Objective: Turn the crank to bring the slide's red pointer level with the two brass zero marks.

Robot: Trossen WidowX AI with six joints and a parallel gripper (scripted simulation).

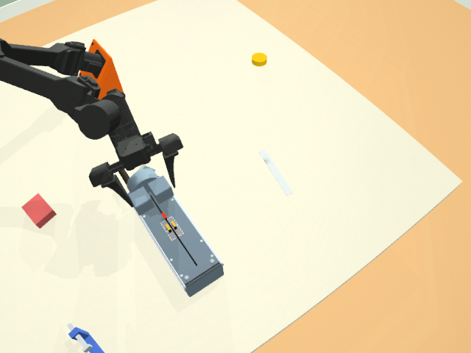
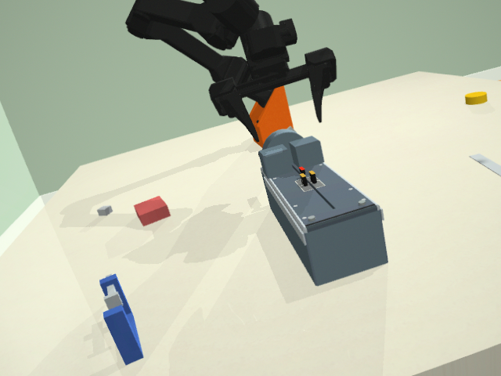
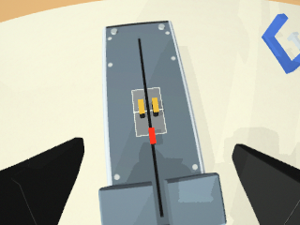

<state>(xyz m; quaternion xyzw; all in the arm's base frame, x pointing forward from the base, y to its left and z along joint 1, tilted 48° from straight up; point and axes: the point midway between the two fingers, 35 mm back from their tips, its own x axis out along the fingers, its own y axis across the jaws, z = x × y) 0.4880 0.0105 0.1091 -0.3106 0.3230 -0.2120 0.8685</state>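
Note:
The grey-blue machine (image 1: pixel 205 254) (image 2: pixel 344 243) (image 3: pixel 122 75) has a slot along its top. The red pointer (image 1: pixel 163 215) (image 2: pixel 301 168) (image 3: pixel 152 136) sits in the slot on the crank-housing side of the two brass marks (image 1: pixel 174 223) (image 2: pixel 312 173) (image 3: pixel 155 105), not level with them. It is at the near edge of the outlined patch in the wrist view. The dark crank handle (image 1: pixel 124 175) shows only in part behind my gripper; it is out of sight in the wrist view. My gripper (image 1: pixel 153 196) (image 2: pixel 288 131) (image 3: pixel 158 142) is open and empty, above the housing end, one finger to each side.
A red block (image 1: pixel 37 209) (image 2: pixel 151 211) and a small grey block (image 2: pixel 104 210) lie beside the machine. A blue bracket (image 1: pixel 93 342) (image 2: pixel 123 331) (image 3: pixel 277 44) stands farther off. A yellow disc (image 1: pixel 259 59) (image 2: pixel 475 98) and a pale strip (image 1: pixel 275 173) (image 2: pixel 485 164) lie on the other side.

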